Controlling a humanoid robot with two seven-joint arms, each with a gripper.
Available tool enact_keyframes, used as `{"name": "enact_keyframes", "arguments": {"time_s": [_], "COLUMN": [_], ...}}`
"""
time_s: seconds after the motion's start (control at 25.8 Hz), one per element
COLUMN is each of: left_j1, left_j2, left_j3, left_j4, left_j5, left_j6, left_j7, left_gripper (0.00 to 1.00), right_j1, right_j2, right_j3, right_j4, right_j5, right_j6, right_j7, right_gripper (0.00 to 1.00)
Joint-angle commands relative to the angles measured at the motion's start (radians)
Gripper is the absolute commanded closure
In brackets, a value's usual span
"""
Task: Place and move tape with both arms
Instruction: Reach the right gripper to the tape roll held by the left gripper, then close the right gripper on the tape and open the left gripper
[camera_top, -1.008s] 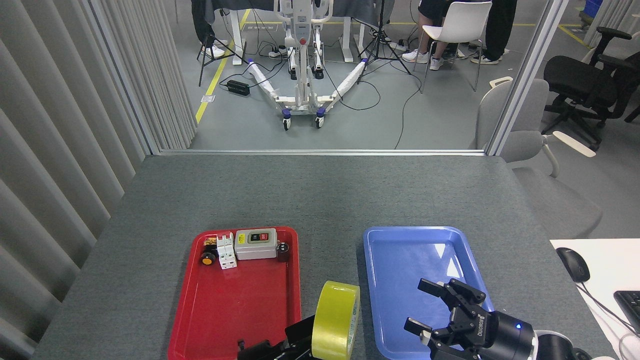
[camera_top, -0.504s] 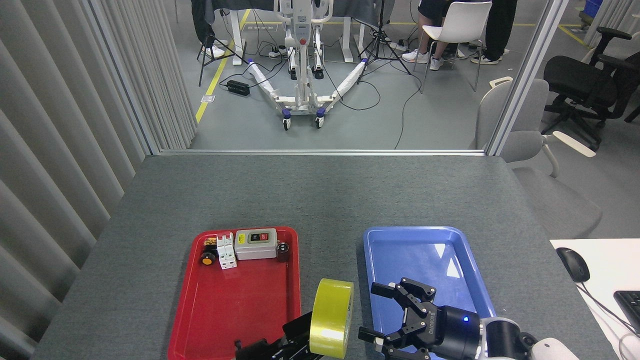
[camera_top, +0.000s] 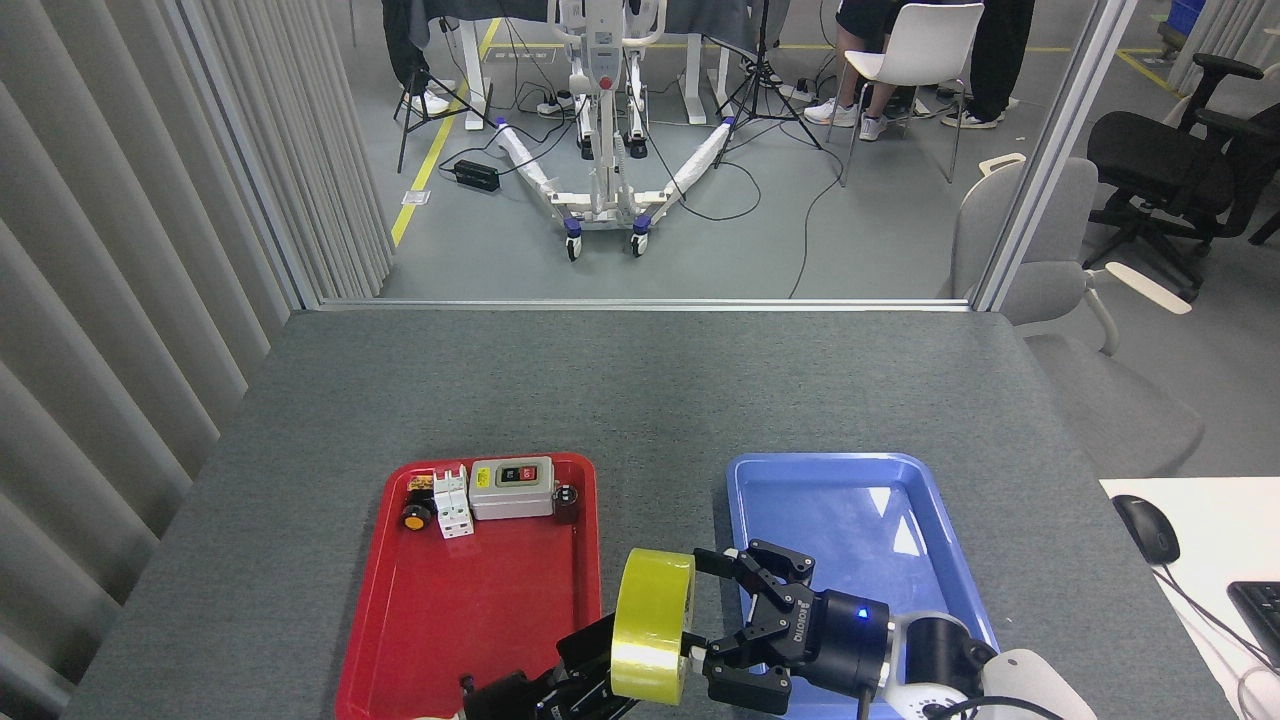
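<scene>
Handover between trays. The tape (camera_top: 653, 640) stands on edge, raised above the strip of worktop (camera_top: 640, 380) between the red tray (camera_top: 395, 640) and the blue tray (camera_top: 935, 580), gripped from the left by the left hand (camera_top: 590, 670), which is largely hidden behind the roll. The right hand (camera_top: 722, 620) reaches in from the right, fingers spread wide, tips at the roll's side face; contact cannot be confirmed.

Risk: if the left hand releases before the right closes, the roll may drop and, being on edge, roll across the worktop. An off-centre grip could tilt it.

Surroundings: a switch box (camera_top: 511, 488) and small electrical parts (camera_top: 450, 502) lie at the red tray's far end, well apart. The blue tray lies free of objects, its near part overhung by the right arm.
</scene>
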Motion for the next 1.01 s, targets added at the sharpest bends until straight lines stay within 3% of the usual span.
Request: {"name": "enact_keyframes", "arguments": {"time_s": [0.0, 0.12, 0.27, 0.97], "left_j1": [-0.002, -0.003, -0.003, -0.002], "left_j2": [0.0, 0.0, 0.001, 0.003], "left_j3": [0.006, 0.013, 0.018, 0.039], "left_j4": [0.0, 0.002, 0.0, 0.0], "left_j5": [0.0, 0.0, 0.0, 0.0], "left_j6": [-0.001, -0.003, -0.003, -0.007], "left_j7": [-0.002, -0.002, -0.002, -0.002], "left_gripper": [1.0, 1.0, 1.0, 1.0], "right_j1": [-0.028, -0.051, -0.061, -0.062], "right_j2": [0.031, 0.054, 0.075, 0.074], "right_j3": [0.031, 0.039, 0.04, 0.034], "right_j4": [0.031, 0.05, 0.054, 0.057], "right_j5": [0.015, 0.015, 0.015, 0.015], "right_j6": [0.037, 0.04, 0.036, 0.04], "right_j7": [-0.002, -0.002, 0.0, -0.002], "right_gripper": [0.07, 0.12, 0.26, 0.51]}}
